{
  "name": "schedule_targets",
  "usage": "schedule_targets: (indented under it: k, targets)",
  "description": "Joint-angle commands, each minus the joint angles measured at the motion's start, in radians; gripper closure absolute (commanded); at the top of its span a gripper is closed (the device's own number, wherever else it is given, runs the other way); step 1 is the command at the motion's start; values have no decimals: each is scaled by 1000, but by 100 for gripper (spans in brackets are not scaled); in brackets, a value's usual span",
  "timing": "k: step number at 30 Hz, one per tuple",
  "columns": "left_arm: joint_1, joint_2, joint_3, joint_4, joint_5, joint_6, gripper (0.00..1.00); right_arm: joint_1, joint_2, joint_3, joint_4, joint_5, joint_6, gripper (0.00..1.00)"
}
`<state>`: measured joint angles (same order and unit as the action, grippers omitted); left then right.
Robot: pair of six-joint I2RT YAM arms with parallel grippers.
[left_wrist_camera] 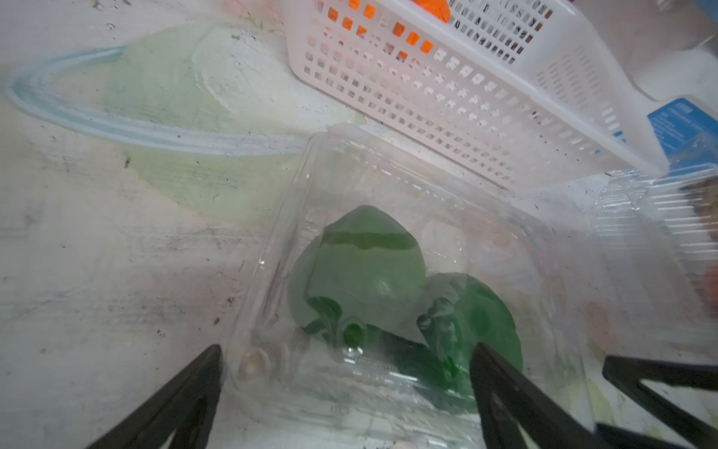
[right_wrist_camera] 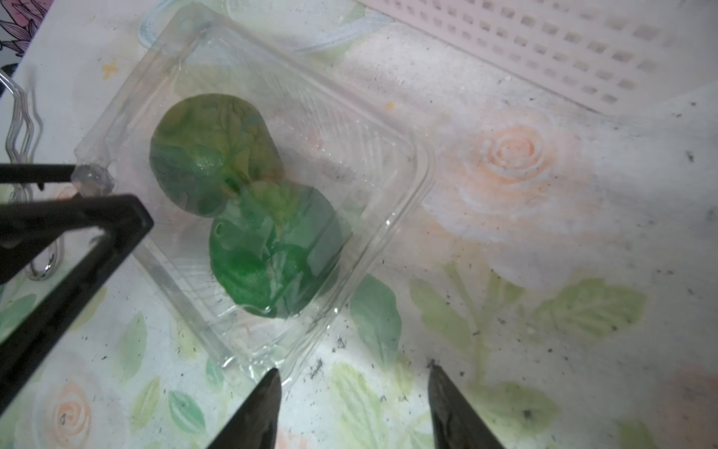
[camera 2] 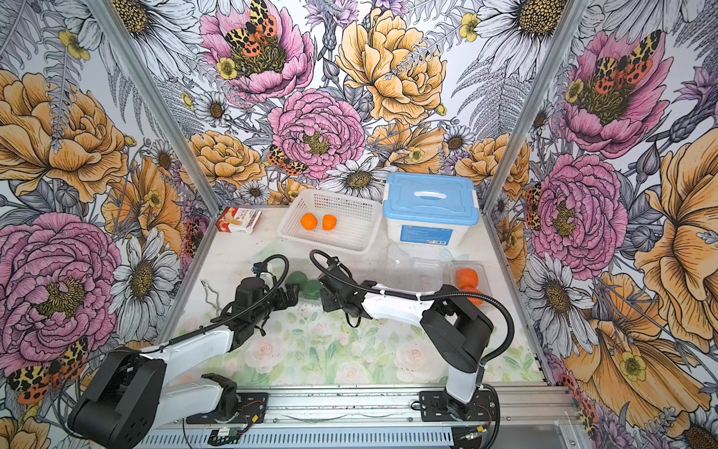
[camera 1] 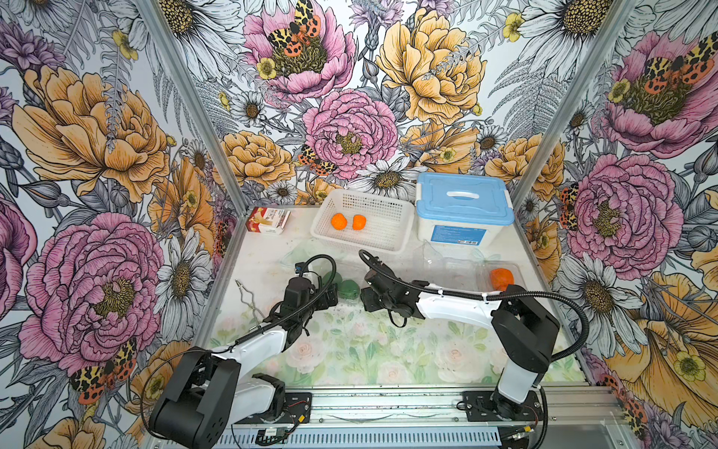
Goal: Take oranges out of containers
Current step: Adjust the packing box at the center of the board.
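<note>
- In both top views, the white perforated plastic basket (camera 1: 388, 237) stands at the back of the worktop (camera 1: 349, 350). It holds two bright orange round fruits (camera 1: 338, 221), so these are already out. Just in front of the basket, a thin clear plastic clamshell box (camera 1: 349, 274) keeps two dark green round fruits (camera 1: 347, 290). The two arms meet at this box from opposite ends. I judge that one is to steady it while the other opens it. Well apart from the basket, beside the right arm, a second clear clamshell box (camera 1: 485, 268) contains orange fruit (camera 1: 501, 276).
- In the left wrist view, the left pincer (left_wrist_camera: 347, 350) is released and spread wide. One finger is outside the box wall and the other is over the nearer green fruit. It grips nothing.
- In the right wrist view, the right pincer (right_wrist_camera: 354, 369) is half spread and empty, at the box corner far from the basket. The lid seems to be down over the fruits, so I think it must be lifted first.
</note>
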<state>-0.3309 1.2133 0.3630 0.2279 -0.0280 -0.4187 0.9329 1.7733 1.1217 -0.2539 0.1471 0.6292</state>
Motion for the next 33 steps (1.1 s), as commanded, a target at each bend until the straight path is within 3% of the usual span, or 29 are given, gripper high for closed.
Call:
schedule_targets:
  k: [1, 8, 14, 25, 33]
  targets:
    - [23, 14, 15, 22, 13, -44, 1, 20, -39, -13, 7, 16, 19, 41]
    - [58, -21, 26, -5, -12, -67, 1, 21, -49, -14, 49, -50, 24, 41]
    - [93, -32, 65, -50, -72, -51, 1, 19, -84, -42, 50, -15, 14, 40]
    - [112, 196, 198, 42, 3, -60, 1, -8, -194, -139, 51, 33, 0, 39]
    - [29, 362, 328, 82, -4, -48, 1, -40, -246, -204, 50, 42, 2, 39]
